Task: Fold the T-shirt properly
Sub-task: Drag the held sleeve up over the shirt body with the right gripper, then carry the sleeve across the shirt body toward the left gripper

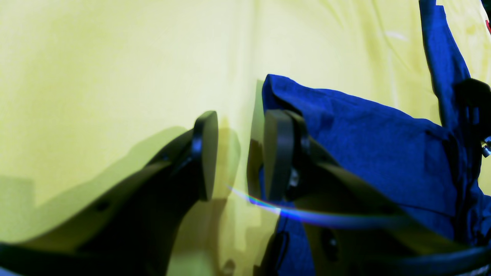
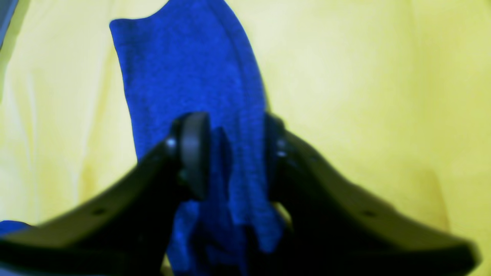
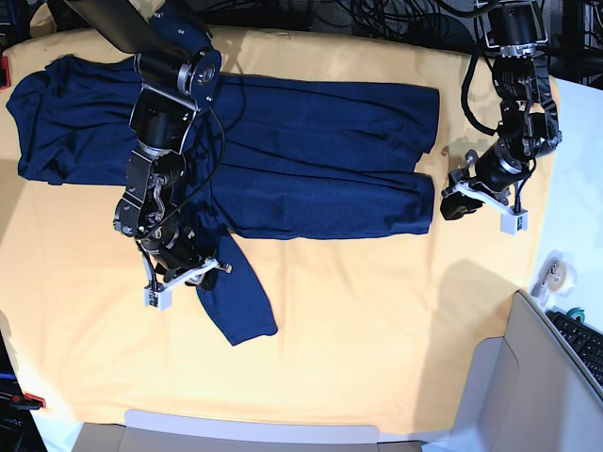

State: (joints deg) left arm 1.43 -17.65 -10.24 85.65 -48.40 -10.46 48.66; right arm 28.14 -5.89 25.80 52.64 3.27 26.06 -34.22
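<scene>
The dark navy T-shirt [image 3: 311,160] lies spread across the cloth, body to the right, one long sleeve [image 3: 236,297] trailing toward the front. In the right wrist view my right gripper [image 2: 238,153] straddles that sleeve [image 2: 184,69]. Its jaws stand apart with bunched blue fabric between them and a dark gap by the left pad. In the base view the right gripper [image 3: 209,269] sits low on the sleeve. My left gripper [image 1: 239,153] is open over bare yellow cloth. The shirt's hem corner [image 1: 364,145] lies just outside its right finger [image 1: 278,153]. In the base view the left gripper [image 3: 452,202] is beside that corner.
A big yellow-orange cloth [image 3: 377,320] covers the table. A tape roll [image 3: 551,273] and a keyboard [image 3: 584,344] lie off its right edge. A grey box [image 3: 490,395] stands at the front right, and cables hang at the back.
</scene>
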